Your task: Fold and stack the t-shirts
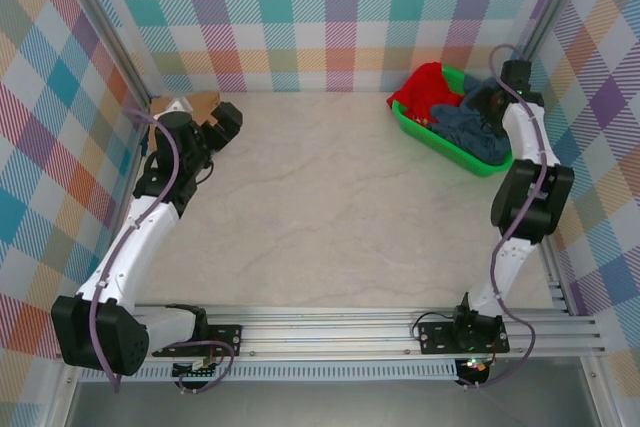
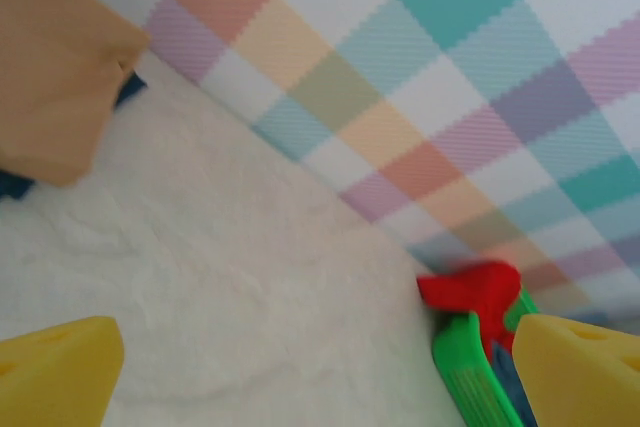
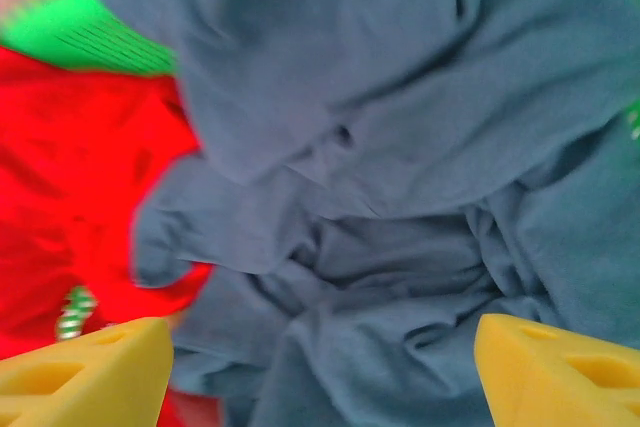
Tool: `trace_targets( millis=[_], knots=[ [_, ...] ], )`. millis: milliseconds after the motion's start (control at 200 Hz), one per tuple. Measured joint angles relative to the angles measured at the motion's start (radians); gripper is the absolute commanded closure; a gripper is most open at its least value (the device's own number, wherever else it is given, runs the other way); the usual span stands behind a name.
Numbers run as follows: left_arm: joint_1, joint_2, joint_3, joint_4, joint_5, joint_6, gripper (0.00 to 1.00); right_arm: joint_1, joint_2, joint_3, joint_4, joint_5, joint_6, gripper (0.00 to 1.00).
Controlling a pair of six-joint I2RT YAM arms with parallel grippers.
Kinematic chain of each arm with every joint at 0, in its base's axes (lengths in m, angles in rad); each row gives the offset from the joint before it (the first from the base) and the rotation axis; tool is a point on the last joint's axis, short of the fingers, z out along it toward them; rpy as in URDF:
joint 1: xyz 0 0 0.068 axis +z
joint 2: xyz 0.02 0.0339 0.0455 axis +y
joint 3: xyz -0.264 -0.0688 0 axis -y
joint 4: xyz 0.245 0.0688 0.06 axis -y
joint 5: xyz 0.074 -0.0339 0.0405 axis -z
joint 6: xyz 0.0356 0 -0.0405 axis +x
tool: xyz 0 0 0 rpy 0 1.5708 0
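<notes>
Right pincer (image 3: pixel 320 372) open over crumpled slate-blue cloth t-shirt (image 3: pixel 400 147) in green plastic mesh basket (image 3: pixel 70 32); left pincer (image 2: pixel 320 377) open, empty.

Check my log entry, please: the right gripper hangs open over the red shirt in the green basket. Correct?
No. The right wrist view shows the right gripper open over the blue shirt in the green basket; the red shirt lies beside it.

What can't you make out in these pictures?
Tan shirt: top view, largely hidden by the left arm.
Blue shirt: right wrist view, blurred, cut off at edges; contact with the right gripper unclear.
Basket: left wrist view, blurred, partly behind a finger.
</notes>
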Motion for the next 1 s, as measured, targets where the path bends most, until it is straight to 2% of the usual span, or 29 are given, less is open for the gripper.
trace_targets(
  millis=[135, 270, 535, 675, 815, 840, 890, 935, 965, 1000],
  knots=[
    [-0.068, 0.014, 0.138, -0.077, 0.095, 0.037, 0.00, -0.015, 0.074, 0.019, -0.024, -0.070, -0.002, 0.19],
    [-0.130, 0.057, 0.293, -0.101, 0.117, 0.088, 0.00, -0.033, 0.145, 0.115, -0.036, -0.114, -0.019, 0.19],
    [-0.166, 0.123, 0.309, -0.159, 0.113, 0.121, 0.01, -0.053, 0.283, 0.279, -0.068, -0.148, -0.026, 0.27],
    [-0.186, 0.132, 0.309, -0.191, 0.105, 0.125, 0.04, -0.053, 0.336, 0.309, -0.070, -0.148, -0.012, 0.30],
    [-0.203, 0.131, 0.309, -0.215, 0.103, 0.126, 0.05, -0.053, 0.392, 0.399, -0.071, -0.153, 0.007, 0.53],
    [-0.204, 0.130, 0.309, -0.221, 0.103, 0.125, 0.07, -0.053, 0.406, 0.424, -0.072, -0.156, 0.007, 0.60],
    [-0.204, 0.128, 0.309, -0.230, 0.104, 0.124, 0.08, -0.053, 0.429, 0.460, -0.069, -0.163, 0.021, 0.82],
    [-0.204, 0.126, 0.309, -0.233, 0.102, 0.122, 0.09, -0.053, 0.444, 0.482, -0.069, -0.171, 0.022, 0.94],
    [-0.204, 0.125, 0.309, -0.235, 0.101, 0.120, 0.10, -0.053, 0.449, 0.485, -0.066, -0.174, 0.026, 1.00],
    [-0.204, 0.121, 0.309, -0.239, 0.101, 0.117, 0.10, -0.053, 0.449, 0.484, -0.065, -0.177, 0.031, 1.00]
  ],
)
